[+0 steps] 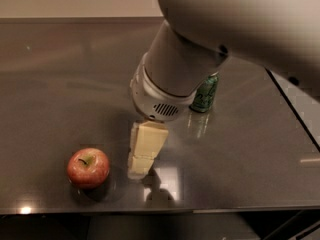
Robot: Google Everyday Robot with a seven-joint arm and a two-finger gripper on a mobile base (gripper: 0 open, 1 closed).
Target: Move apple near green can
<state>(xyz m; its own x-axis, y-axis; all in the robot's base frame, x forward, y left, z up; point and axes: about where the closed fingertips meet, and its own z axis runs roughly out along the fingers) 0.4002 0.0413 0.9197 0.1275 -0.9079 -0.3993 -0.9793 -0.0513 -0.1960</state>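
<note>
Red apple (88, 167) sits just at the gripper's (136, 173) nine o'clock, green can (205, 95) off toward one o'clock; how wide the gripper stands I cannot tell, so centre it over the apple's widest girth before closing.

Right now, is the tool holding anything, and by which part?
Nothing is held. The tool hangs beside the apple, apart from it; the green can stands farther back, untouched.

A thick pale grey robot arm (250, 19) enters from the upper right of the frame and slants down towards the centre. Its white cylindrical wrist (157, 99) bears a vent grille. Below it, the cream-coloured plastic tool (138, 170) points downward, just left of lower centre.
</note>
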